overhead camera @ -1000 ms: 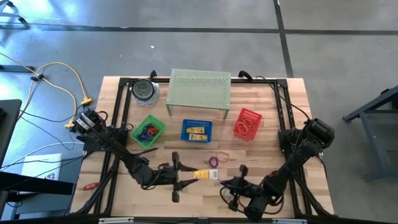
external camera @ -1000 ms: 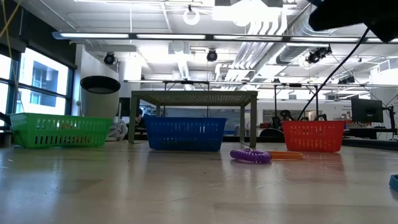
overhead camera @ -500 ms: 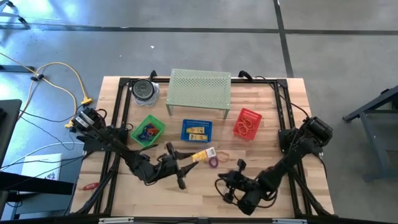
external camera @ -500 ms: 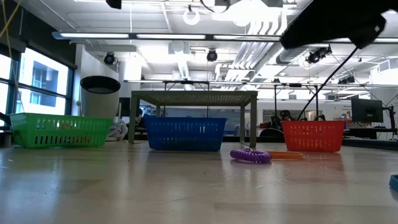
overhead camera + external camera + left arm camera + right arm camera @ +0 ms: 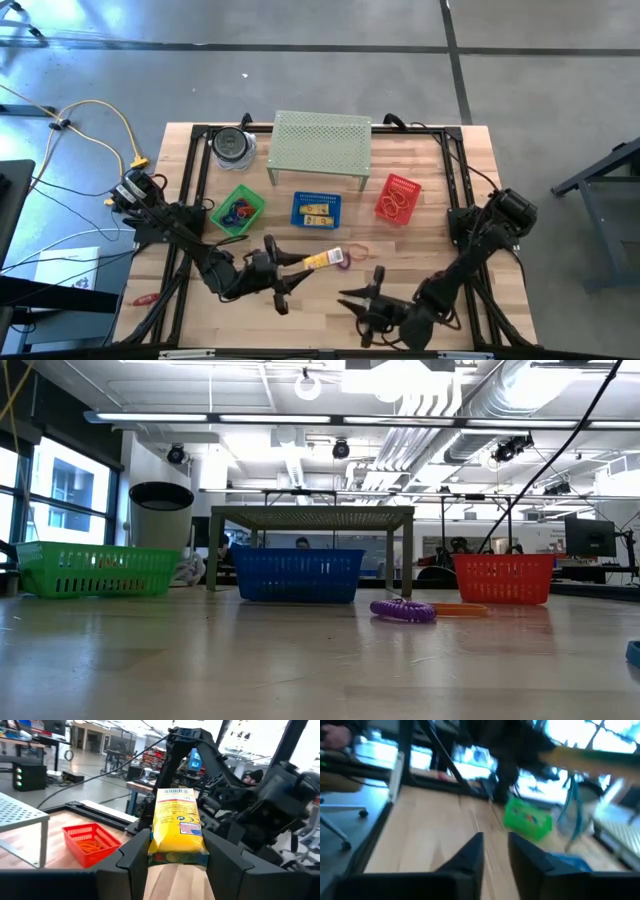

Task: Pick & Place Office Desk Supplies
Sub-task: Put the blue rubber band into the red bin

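Observation:
My left gripper (image 5: pixel 300 264) (image 5: pixel 176 862) is near the table's middle, shut on a yellow rectangular block (image 5: pixel 323 259) (image 5: pixel 176 827) with a printed label. A purple oval loop (image 5: pixel 343 259) (image 5: pixel 402 609) and a thin orange band (image 5: pixel 358 250) (image 5: pixel 461 610) lie flat on the wood just right of the block. My right gripper (image 5: pixel 352 300) (image 5: pixel 496 840) is open over the near side of the table and holds nothing. Neither gripper shows in the low view. My left gripper pinches the yellow block between its two fingers (image 5: pixel 134 852) at the block's near end (image 5: pixel 175 856). The fingers come roughly level from the table's left, along the block. The block sticks out past the fingertips toward the right, lifted clear of the table.
A green basket (image 5: pixel 238 211), a blue basket (image 5: pixel 316 210) and a red basket (image 5: pixel 397 198) stand in a row before a pale green mesh shelf (image 5: pixel 322 145). A round container (image 5: pixel 232 146) sits far left. Something blue (image 5: pixel 634 651) lies at the low view's right edge.
My left gripper has carried the yellow block up from the near-middle of the table toward the far edge, turning as it went, then settled a little nearer. My right gripper has moved toward the table's left.

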Robot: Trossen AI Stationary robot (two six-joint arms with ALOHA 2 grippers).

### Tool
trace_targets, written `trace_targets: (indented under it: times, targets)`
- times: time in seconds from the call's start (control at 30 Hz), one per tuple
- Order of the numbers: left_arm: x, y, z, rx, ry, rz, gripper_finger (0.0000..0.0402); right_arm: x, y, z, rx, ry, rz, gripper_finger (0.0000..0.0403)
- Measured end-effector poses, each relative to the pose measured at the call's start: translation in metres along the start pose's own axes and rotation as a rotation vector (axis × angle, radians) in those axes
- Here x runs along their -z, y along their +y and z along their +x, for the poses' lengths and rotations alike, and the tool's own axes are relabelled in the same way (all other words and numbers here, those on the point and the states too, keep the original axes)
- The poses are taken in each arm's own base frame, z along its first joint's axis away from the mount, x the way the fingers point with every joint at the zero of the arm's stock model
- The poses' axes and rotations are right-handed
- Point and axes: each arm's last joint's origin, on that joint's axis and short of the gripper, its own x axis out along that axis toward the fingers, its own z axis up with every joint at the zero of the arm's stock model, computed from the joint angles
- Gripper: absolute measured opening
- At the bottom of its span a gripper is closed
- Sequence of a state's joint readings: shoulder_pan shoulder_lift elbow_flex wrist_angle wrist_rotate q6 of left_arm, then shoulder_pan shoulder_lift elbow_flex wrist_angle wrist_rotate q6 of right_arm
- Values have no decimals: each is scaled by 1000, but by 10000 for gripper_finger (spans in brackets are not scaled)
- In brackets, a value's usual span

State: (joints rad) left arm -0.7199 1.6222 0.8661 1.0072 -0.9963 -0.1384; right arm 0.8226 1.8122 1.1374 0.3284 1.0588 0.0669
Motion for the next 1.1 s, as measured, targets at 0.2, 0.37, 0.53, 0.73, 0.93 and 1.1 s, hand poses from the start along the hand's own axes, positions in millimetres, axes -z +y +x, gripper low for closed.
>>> trace_targets:
  times: [0.2,0.37,0.53,0.73,0.93,1.1]
  targets:
    - [0,-1,0,33,5,-27,155,-8,-6,9,19,-39,-122,185]
    - [0,-1,0,32,4,-53,155,-5,-16,23,93,-6,-189,243]
    - [0,0,1,29,3,-98,155,-3,-29,40,152,20,-236,246]
    - [0,1,1,9,-1,-108,155,-4,-39,54,143,25,-222,229]
    - [0,1,1,-10,-5,-109,155,-3,-44,62,88,24,-218,216]
    - [-1,1,1,-10,-5,-117,155,-3,-49,67,110,28,-211,207]
